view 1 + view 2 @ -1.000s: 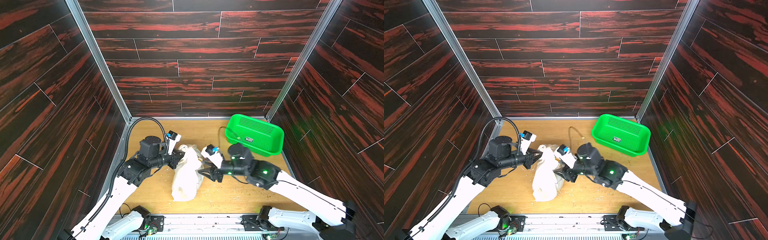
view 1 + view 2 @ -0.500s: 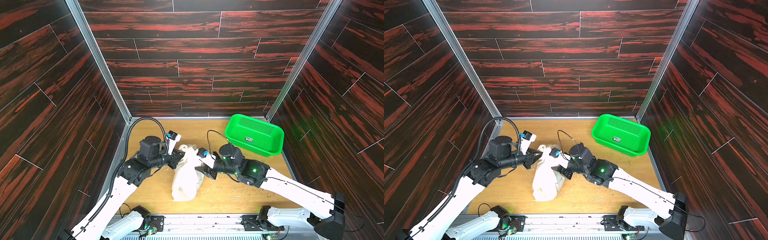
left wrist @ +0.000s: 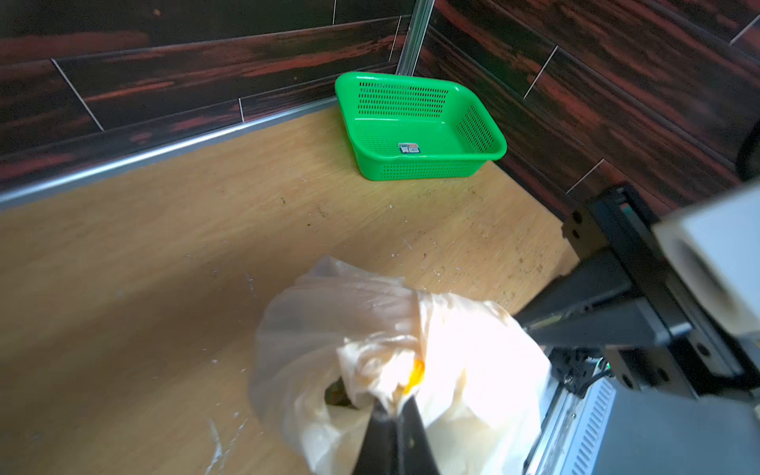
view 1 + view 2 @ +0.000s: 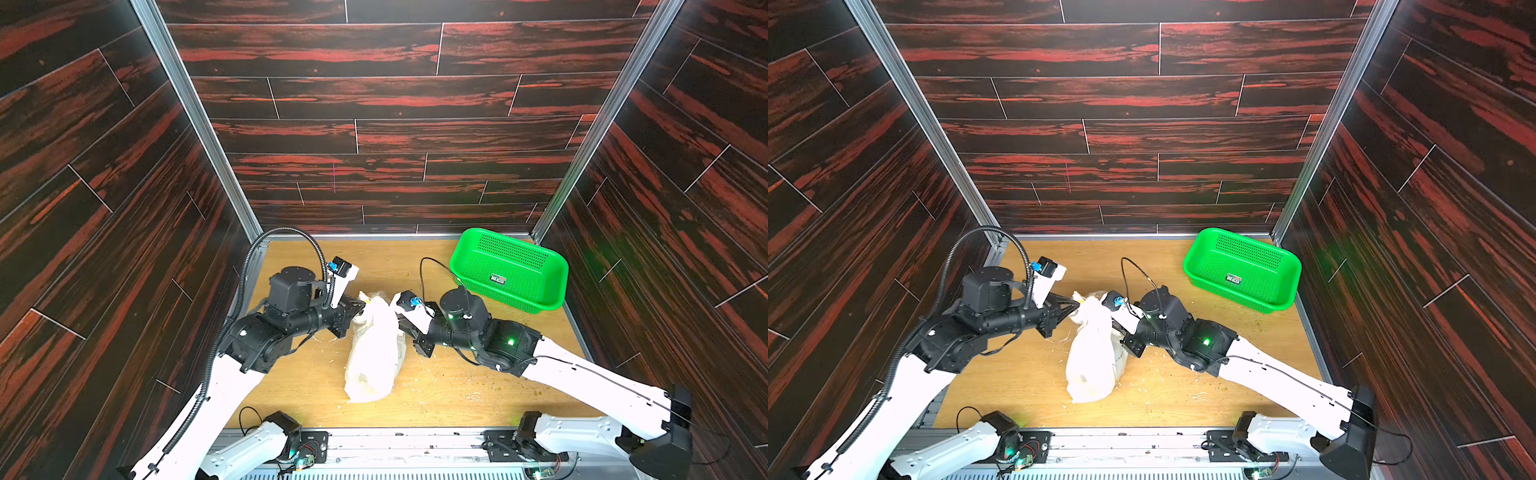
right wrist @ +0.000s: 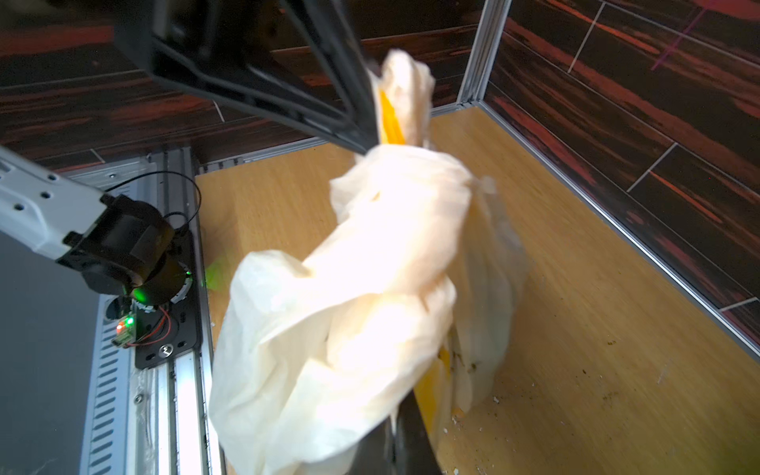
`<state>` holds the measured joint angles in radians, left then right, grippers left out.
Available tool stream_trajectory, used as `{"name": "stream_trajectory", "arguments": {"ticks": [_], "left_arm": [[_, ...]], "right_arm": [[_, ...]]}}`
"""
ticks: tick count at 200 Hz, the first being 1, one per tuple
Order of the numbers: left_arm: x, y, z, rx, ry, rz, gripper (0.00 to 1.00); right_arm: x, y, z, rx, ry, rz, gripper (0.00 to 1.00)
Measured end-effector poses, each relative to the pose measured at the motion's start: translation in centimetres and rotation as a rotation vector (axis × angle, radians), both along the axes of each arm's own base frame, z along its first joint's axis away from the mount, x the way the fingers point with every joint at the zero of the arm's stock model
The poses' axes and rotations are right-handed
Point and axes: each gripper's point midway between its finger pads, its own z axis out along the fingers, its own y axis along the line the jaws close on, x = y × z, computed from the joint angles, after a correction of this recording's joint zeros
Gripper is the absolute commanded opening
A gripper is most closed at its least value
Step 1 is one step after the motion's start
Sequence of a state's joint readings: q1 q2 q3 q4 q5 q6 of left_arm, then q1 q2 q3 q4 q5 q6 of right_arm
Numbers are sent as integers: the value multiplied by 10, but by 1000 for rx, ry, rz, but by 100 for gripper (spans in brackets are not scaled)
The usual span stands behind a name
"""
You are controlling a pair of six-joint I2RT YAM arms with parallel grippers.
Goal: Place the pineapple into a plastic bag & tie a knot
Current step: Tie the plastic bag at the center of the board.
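Tying step: bag (image 4: 370, 357), mid-frame, has gathered plastic clenched by left gripper (image 3: 392, 411) and right gripper (image 5: 397, 427); next likely needs ends crossed, pulled taut.

Left arm (image 4: 266, 336): enters from the lower left in both top views, elbow raised, forearm level, pointing toward frame centre.
Left gripper (image 4: 1077, 306): jaws closed on the plastic bag (image 4: 1092, 357) near its top.
Right arm (image 4: 582, 374): enters from the lower right, forearm low, pointing toward centre.
Right gripper (image 4: 1119, 331): jaws closed on the bag's opposite side.
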<state>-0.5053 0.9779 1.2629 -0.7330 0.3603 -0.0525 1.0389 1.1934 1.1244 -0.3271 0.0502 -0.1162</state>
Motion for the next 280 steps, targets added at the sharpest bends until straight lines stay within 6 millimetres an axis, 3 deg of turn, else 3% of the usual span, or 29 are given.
{"name": "stream_trajectory", "arguments": {"ticks": [67, 126, 194, 214, 233, 247, 280], "left_arm": [[2, 21, -3, 210, -66, 29, 0], [10, 32, -7, 289, -103, 81, 0], [8, 36, -33, 345, -98, 57, 0], [7, 38, -34, 345, -100, 61, 0], [6, 38, -32, 339, -108, 63, 0], [5, 39, -30, 334, -115, 64, 0], [4, 38, -28, 329, -119, 62, 0]], "right_arm": [[-1, -8, 0, 6, 44, -54, 0], [5, -23, 6, 8, 63, -151, 0], [20, -24, 15, -18, 42, -226, 15], [24, -19, 11, -40, 36, -222, 17], [27, -13, 6, -61, 39, -218, 30], [28, -11, 2, -78, 40, -212, 33], [29, -10, 5, -85, 23, -202, 35]]}}
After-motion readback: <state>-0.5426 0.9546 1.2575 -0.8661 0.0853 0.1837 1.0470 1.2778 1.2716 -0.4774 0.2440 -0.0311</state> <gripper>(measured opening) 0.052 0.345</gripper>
